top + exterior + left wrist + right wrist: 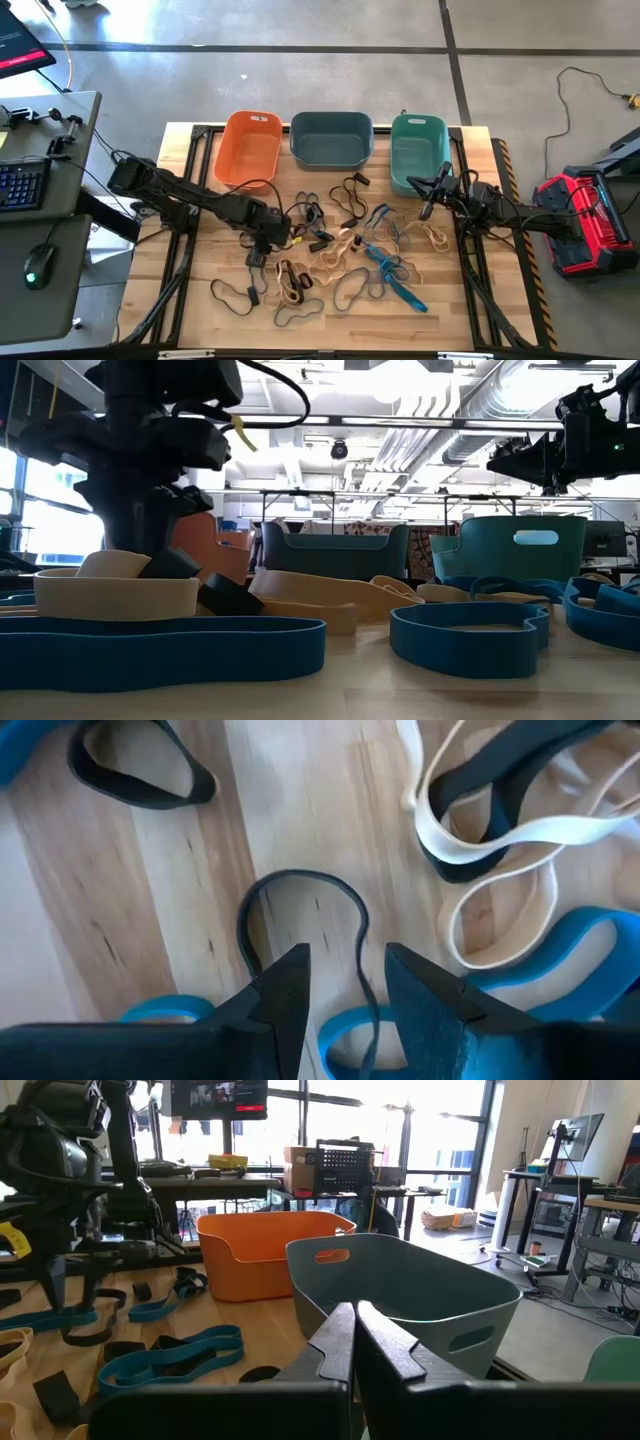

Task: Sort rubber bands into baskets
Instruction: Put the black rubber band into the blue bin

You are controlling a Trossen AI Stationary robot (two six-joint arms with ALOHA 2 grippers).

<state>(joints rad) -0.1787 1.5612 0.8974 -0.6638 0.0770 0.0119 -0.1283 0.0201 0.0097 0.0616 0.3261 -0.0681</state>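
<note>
Three baskets stand in a row at the table's far edge: orange (249, 147) on the left, slate (331, 137) in the middle, teal (419, 149) on the right. Rubber bands (340, 262) in blue, black and tan lie scattered on the wood near them. The left gripper (345, 982) is low over the left part of the pile, fingers apart on either side of a thin black band (300, 915) that lies on the wood. The right gripper (354, 1342) hovers by the teal basket, fingers together and holding nothing.
</note>
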